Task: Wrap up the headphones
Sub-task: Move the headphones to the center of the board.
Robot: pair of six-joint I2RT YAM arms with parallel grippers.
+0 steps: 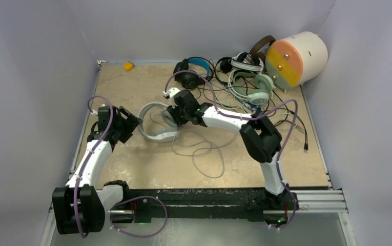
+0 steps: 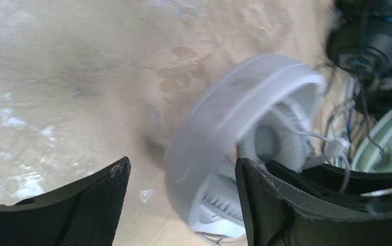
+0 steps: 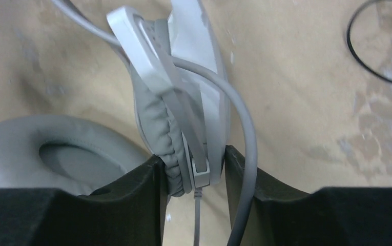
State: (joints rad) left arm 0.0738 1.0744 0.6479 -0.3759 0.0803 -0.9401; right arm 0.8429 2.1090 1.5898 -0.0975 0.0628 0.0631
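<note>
White-grey headset (image 1: 153,136) on tabletop (image 1: 132,169), well apart from cream cylinder (image 1: 296,56), nearer arms. Headband arch points away from cylinder, earcups toward it. Right fingers (image 3: 132,205) closing on one earcup. Left fingers (image 2: 91,205) apart at headband.

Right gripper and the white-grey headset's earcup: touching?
Touching. Right wrist view: the right gripper is closing on the earcup of the white-grey headset, one finger pressed on the grey cushion, the other still a small gap from the white shell.
</note>
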